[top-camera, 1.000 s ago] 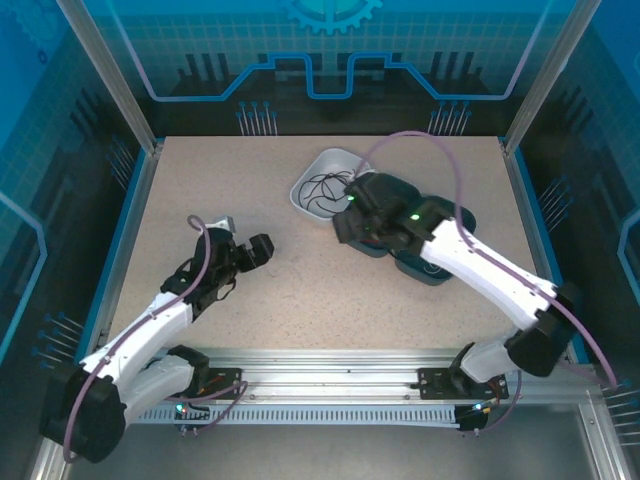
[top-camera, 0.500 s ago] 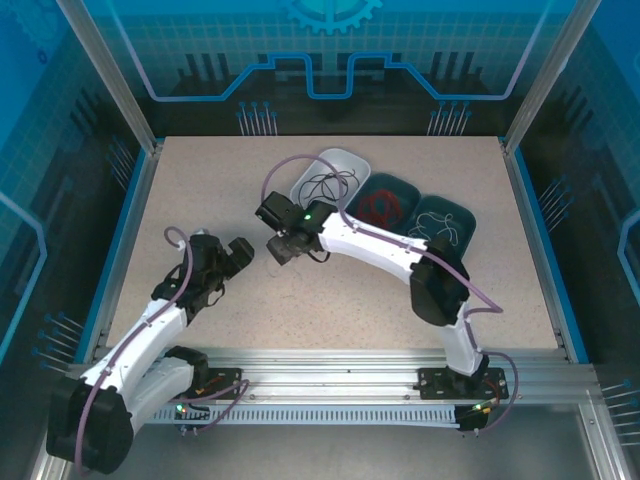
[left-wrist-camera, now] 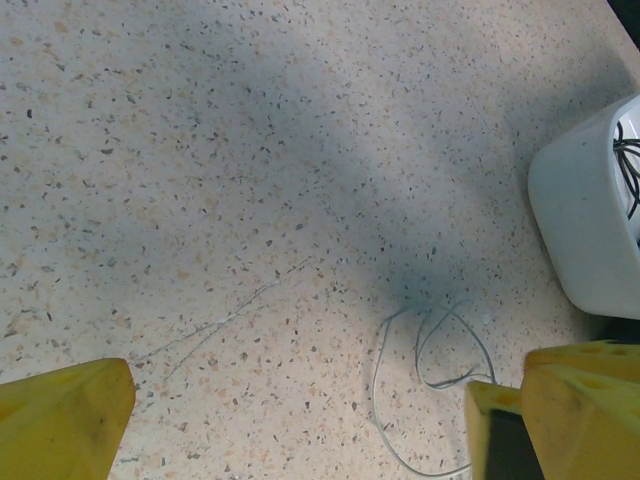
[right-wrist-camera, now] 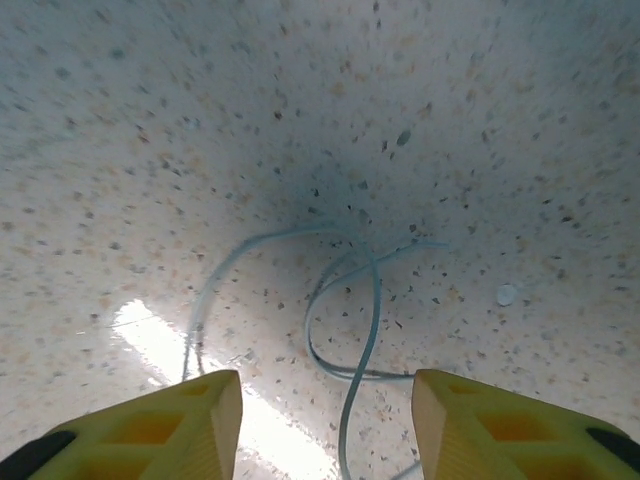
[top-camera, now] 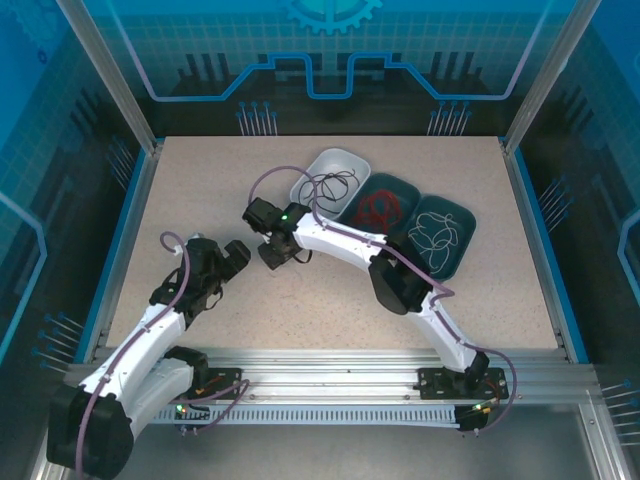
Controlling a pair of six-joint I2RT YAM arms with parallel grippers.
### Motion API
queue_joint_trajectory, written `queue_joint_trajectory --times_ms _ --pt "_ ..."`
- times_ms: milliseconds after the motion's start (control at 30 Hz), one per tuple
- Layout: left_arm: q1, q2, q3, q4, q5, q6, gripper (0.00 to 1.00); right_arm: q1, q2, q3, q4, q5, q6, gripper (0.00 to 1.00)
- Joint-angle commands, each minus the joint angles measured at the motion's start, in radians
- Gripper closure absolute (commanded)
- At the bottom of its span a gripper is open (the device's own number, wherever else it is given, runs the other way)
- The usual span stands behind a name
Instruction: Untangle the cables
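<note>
Table: beige, stone-like surface with fine dark and tan speckles, matte. The left wrist view shows a few faint hairline scratches.

Loose cable: very thin, pale grey-white and limp. It lies flat on the table in a couple of overlapping loops with one long tail. The left wrist view has it near the white tray's rounded corner, though they do not touch.

Right gripper: blocky yellow fingers, half open and closing, holding nothing yet. We see it poised directly above the loops, with its shadow darkening the table around them. From above, the gripper covers the cable.

Left gripper: the same yellow blocks, jaws wide apart and empty, with the cable lying toward its right finger. In the overhead view it sits just beside the right gripper.

Three rounded-corner trays stand in a diagonal row behind:
- The white tray is smooth and holds wiry black cables.
- The middle dark teal tray holds a bunch of red cables.
- The outer dark teal tray holds curled white cables.

The right arm's white forearm reaches across in front of the trays, and its lilac hose arcs beside the white tray.
</note>
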Motion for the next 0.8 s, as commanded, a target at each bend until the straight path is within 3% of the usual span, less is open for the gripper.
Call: queue_joint_trajectory --times_ms 0,133,467,767 --pt "0.009 -0.011 -0.013 -0.023 -0.014 -0.008 0.01 -0.023 0.036 0.022 -0.038 -0.049 0.011 0.52" --pt "0.009 -0.012 -0.013 -0.022 -0.013 -0.010 0.01 -0.030 0.066 0.028 -0.039 -0.073 0.009 0.56" --pt "0.011 -0.009 -0.013 -0.018 -0.015 -0.009 0.01 -0.038 0.050 0.024 -0.029 -0.079 0.000 0.92" --pt "0.012 -0.003 -0.014 -0.017 -0.026 -0.006 0.01 -0.027 -0.123 -0.070 0.014 0.009 -0.006 0.97"
